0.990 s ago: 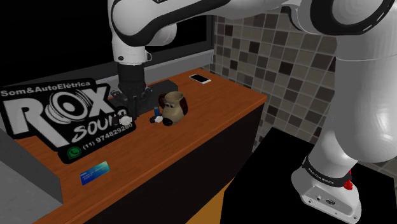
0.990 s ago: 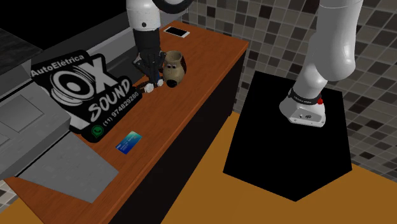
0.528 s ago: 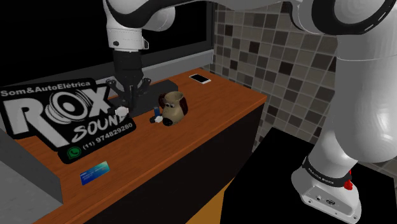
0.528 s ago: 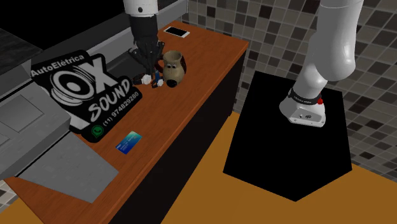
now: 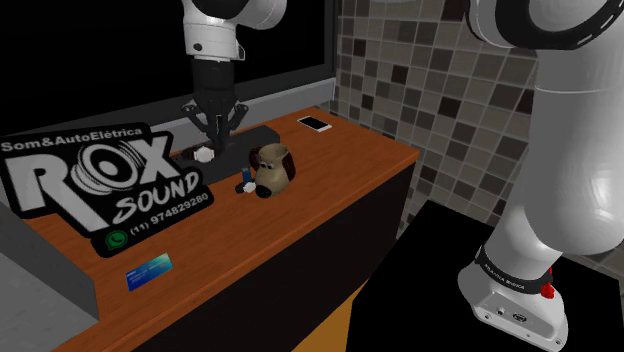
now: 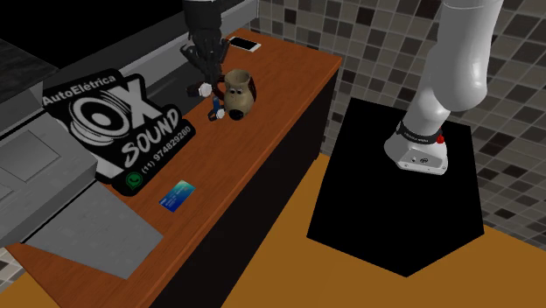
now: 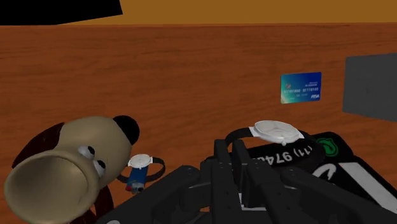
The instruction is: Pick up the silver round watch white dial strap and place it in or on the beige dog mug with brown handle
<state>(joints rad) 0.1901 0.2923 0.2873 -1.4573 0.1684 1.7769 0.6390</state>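
Holding the watch [image 5: 205,154] clamped in the gripper [image 5: 214,136], upper left of the shoulder view, I'm mid-transfer; next I must centre it over the mug [image 5: 272,167].

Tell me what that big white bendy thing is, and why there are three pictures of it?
It is a robot arm, standing on a black box. At its end is a black claw, like two fingers. The three pictures show one moment from three cameras: one beside the arm, one elsewhere in the room looking down, and one on the claw itself, looking where it points. The claw is above a brown counter. On the counter are a mug shaped like a dog, a black sign saying ROX SOUND, a small blue card and a phone. The claw is holding a watch with a white face up in the air, beside the mug.
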